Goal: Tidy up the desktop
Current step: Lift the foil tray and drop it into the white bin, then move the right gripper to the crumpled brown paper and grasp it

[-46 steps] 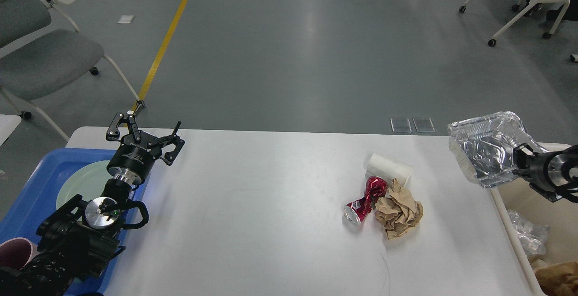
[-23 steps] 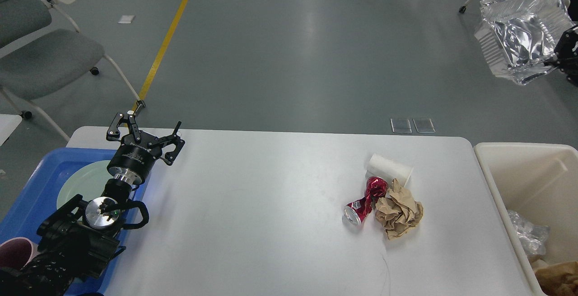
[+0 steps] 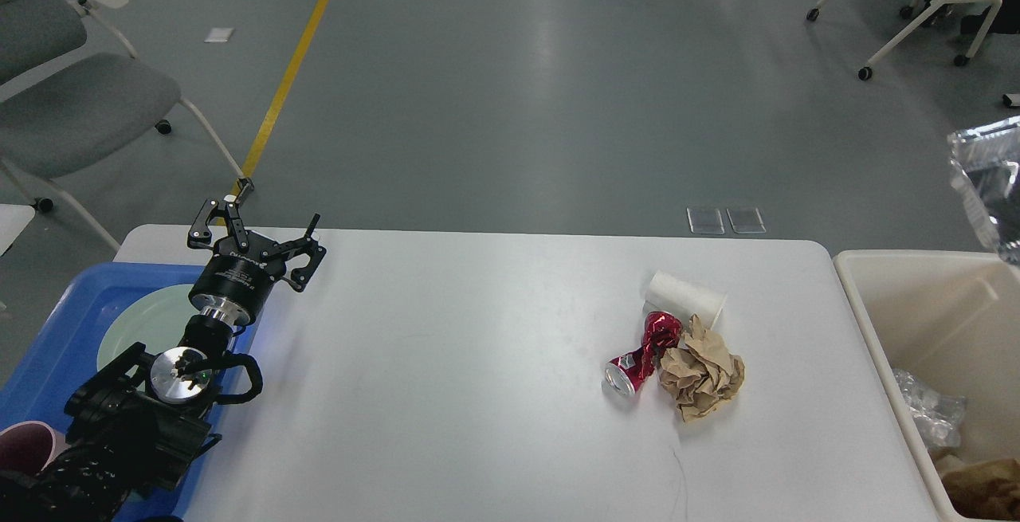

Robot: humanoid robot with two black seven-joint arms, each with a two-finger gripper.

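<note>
The white desktop [image 3: 478,363] holds a small heap right of centre: a white paper cup [image 3: 685,296] on its side, a crushed red can [image 3: 641,355] and a ball of crumpled brown paper [image 3: 701,370], all touching. My left gripper [image 3: 263,217] is open and empty, raised over the table's far left corner beside the blue tray. A crumpled foil tray [image 3: 988,179] is cut off by the right edge, in the air above the cream bin. My right gripper is out of view, so what holds the foil is hidden.
A blue tray [image 3: 48,331] at the left holds a pale green plate [image 3: 143,323] and a pink cup [image 3: 24,446]. A cream bin [image 3: 924,307] at the right holds clear plastic and brown paper. Chairs stand on the floor at the far left and far right.
The foil tray swung from beside the bin up high at the right, then came down to the right edge above the bin. The right gripper left the view. The left arm has not moved.
</note>
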